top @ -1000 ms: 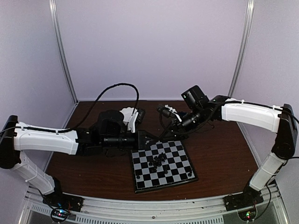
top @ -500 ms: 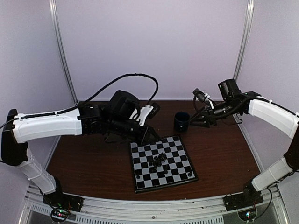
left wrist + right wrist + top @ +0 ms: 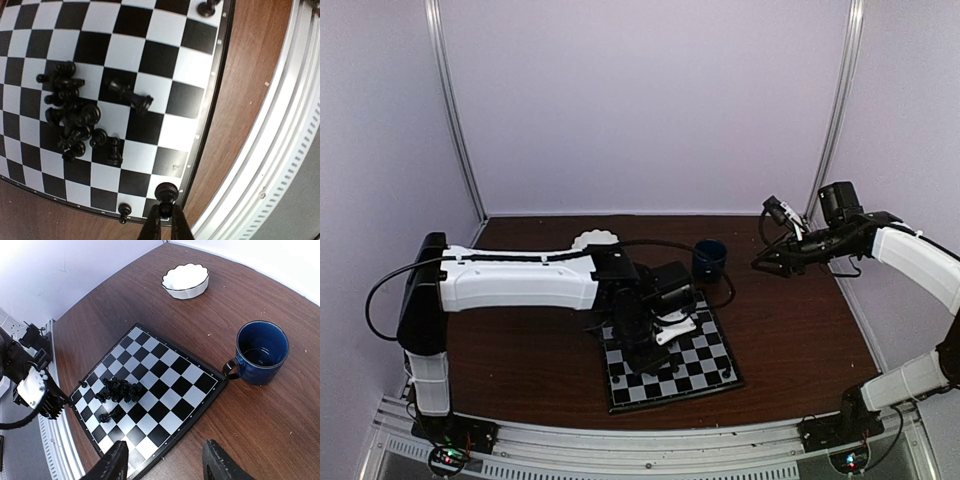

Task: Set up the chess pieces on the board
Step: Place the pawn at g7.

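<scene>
so, on the counter [image 3: 800, 340] the board [image 3: 150, 55] lay near the front edge. right pincer [image 3: 165, 446] hung spread and empty, well off the board. left pincer [image 3: 166, 214] was at the board's corner, pinching one pawn [image 3: 166, 191] over an edge square. most chess pieces [image 3: 70, 117] lay heaped near the middle, with a few at the edges. step in hand looked like placing that pawn. next called for setting it upright, releasing, then fetching another from the heap.
</scene>
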`<state>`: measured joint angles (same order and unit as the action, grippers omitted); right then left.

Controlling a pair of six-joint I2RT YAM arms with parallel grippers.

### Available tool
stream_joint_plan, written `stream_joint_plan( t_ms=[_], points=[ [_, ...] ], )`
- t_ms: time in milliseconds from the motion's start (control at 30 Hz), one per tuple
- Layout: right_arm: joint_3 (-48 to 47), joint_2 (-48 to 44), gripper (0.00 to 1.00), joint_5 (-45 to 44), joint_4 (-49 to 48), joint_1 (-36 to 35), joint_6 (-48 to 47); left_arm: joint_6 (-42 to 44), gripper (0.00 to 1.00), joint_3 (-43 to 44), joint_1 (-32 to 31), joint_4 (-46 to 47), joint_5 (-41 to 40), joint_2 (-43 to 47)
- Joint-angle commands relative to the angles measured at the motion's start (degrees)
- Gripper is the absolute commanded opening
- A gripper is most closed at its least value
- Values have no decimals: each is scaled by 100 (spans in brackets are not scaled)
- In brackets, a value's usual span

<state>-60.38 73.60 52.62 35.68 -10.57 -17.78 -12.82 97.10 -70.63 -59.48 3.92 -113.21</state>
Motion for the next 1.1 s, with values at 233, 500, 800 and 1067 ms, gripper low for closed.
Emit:
stream_joint_plan(
  t_ms=[233,500,800,1067],
  points=[
    [53,-21,53,1,-117,24,-148,299,2,-53,33,-529,-218,-150],
    [47,-92,53,-34,-107,28,-163,295,2,-262,152,-196,-181,-253],
    [61,-42,53,-37,-128,27,-177,253,2,-471,199,12,-34,-299],
    [70,-22,53,-42,-131,28,-176,246,3,-523,217,110,-58,-405]
  ],
)
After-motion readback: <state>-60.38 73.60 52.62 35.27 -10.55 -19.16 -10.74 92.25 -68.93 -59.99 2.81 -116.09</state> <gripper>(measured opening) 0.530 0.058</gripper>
